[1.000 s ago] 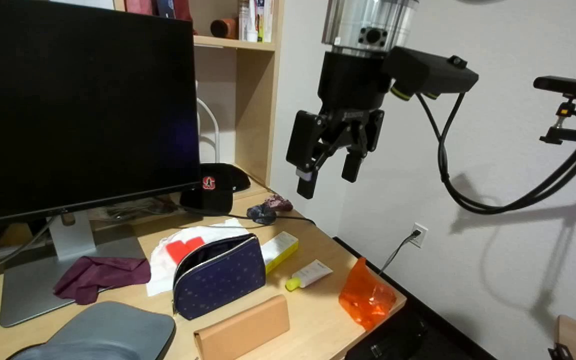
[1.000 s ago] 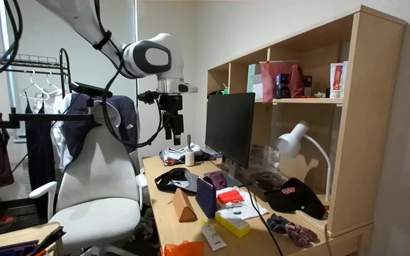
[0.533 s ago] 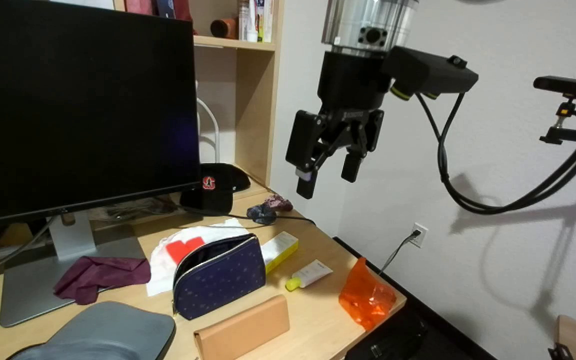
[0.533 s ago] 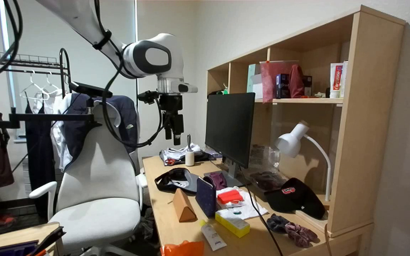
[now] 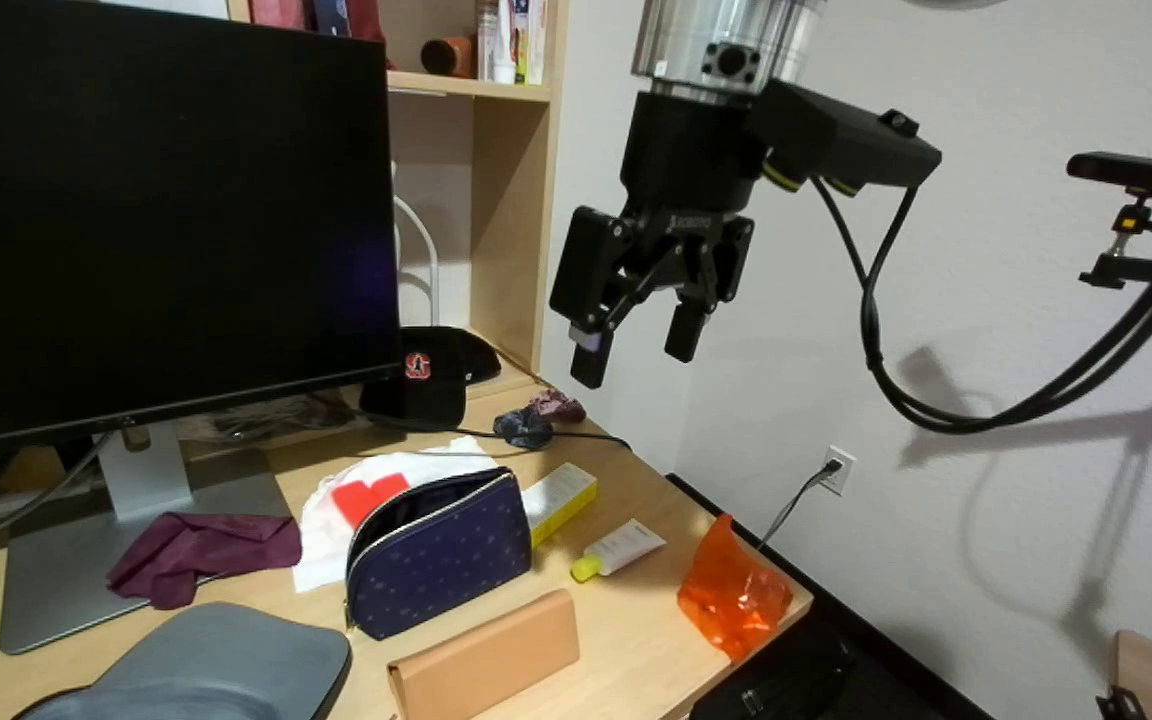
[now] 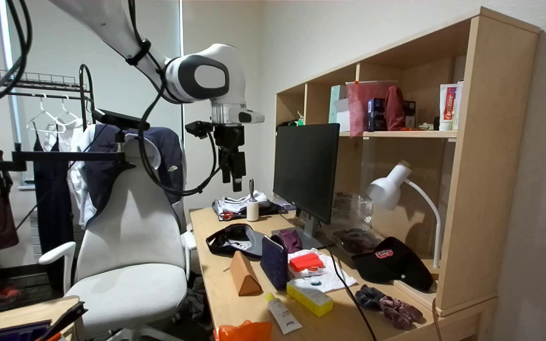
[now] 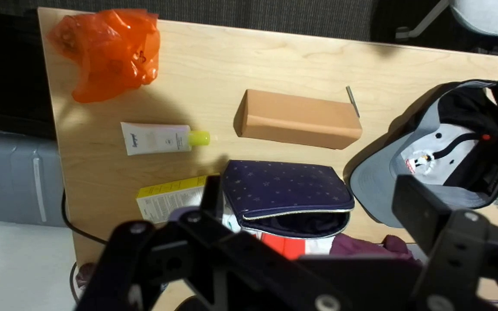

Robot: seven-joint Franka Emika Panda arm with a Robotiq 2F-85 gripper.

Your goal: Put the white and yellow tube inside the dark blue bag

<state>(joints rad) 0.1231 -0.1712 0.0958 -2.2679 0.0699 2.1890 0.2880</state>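
Note:
The white and yellow tube [image 5: 624, 547] lies flat on the desk, with its yellow cap toward the dark blue bag; it also shows in an exterior view [image 6: 283, 316] and in the wrist view [image 7: 157, 138]. The dark blue bag [image 5: 446, 565] stands with its zip top gaping open; it also shows in an exterior view [image 6: 274, 265] and in the wrist view [image 7: 284, 185]. My gripper [image 5: 638, 352] is open and empty, high above the desk and pointing down; it also shows in an exterior view [image 6: 232, 182]. In the wrist view the bag appears between my fingers [image 7: 314, 198].
A yellow and white box [image 5: 561, 500] lies between bag and tube. A tan case [image 5: 491, 660] stands in front of the bag. An orange plastic bag [image 5: 733, 590] lies at the desk corner. A grey cap [image 7: 443, 151], a monitor [image 5: 161, 220] and a shelf [image 6: 495, 156] are around.
In an exterior view my gripper has shifted a little left and slightly up over the last half second. It stays open. The tube and the bag have not moved.

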